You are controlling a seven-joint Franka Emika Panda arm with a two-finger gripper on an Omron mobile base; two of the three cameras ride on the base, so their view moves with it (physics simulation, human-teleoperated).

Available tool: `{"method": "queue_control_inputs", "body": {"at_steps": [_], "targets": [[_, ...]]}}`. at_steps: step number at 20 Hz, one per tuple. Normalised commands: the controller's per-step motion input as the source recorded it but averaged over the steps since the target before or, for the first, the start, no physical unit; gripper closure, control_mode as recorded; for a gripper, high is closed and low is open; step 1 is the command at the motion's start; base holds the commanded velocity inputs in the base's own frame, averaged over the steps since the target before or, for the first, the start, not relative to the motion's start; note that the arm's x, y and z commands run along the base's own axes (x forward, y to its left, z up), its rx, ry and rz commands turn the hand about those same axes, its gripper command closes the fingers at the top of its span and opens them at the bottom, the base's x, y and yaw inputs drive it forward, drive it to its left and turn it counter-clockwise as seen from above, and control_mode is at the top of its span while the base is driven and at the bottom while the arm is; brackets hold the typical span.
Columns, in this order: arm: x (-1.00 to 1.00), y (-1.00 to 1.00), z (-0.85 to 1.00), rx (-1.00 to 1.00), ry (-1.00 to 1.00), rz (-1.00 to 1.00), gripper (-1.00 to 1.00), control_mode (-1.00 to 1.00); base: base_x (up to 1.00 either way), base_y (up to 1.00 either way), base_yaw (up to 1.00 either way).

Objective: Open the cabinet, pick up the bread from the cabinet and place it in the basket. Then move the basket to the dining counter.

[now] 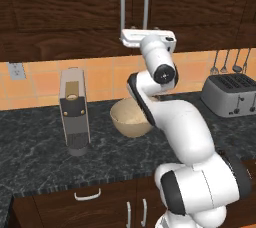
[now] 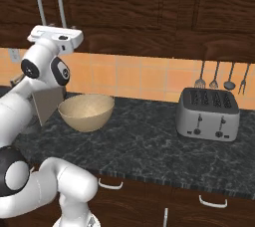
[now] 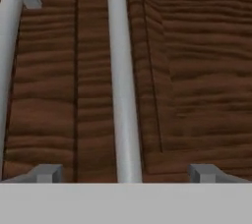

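The dark wood wall cabinet (image 1: 60, 12) is closed, with two long silver bar handles side by side at its middle seam. My gripper (image 1: 145, 28) is raised to the lower end of these handles. In the hand view the gripper (image 3: 125, 174) is open, and the right door's handle (image 3: 123, 95) runs up between its two fingertips (image 3: 47, 173), not pinched. The left door's handle (image 3: 10, 46) is off to the side. The tan basket (image 1: 131, 118) (image 2: 86, 111) stands on the black counter below, partly behind my arm. The bread is hidden behind the doors. The dining counter is out of view.
A silver toaster (image 2: 207, 113) stands at the right of the black granite counter (image 1: 40, 147). A tall grey appliance (image 1: 74, 112) is to the basket's left. Utensils (image 2: 219, 76) hang on the tiled wall. Lower cabinets (image 1: 87, 194) run under the counter edge.
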Motion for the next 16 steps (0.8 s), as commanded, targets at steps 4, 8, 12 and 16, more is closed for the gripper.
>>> {"method": "queue_control_inputs", "body": {"at_steps": [4, 8, 12, 16], "targets": [[0.45, 0.00, 0.00, 0.00, 0.00, 0.00, -1.00, -1.00, 0.00, 0.00, 0.00], [0.36, 0.00, 0.00, 0.00, 0.00, 0.00, -1.00, -1.00, 0.00, 0.00, 0.00], [0.02, 0.00, 0.00, 0.00, 0.00, 0.00, 1.00, -1.00, 0.00, 0.00, 0.00], [0.00, 0.00, 0.00, 0.00, 0.00, 0.00, 1.00, -1.00, 0.00, 0.00, 0.00]]}}
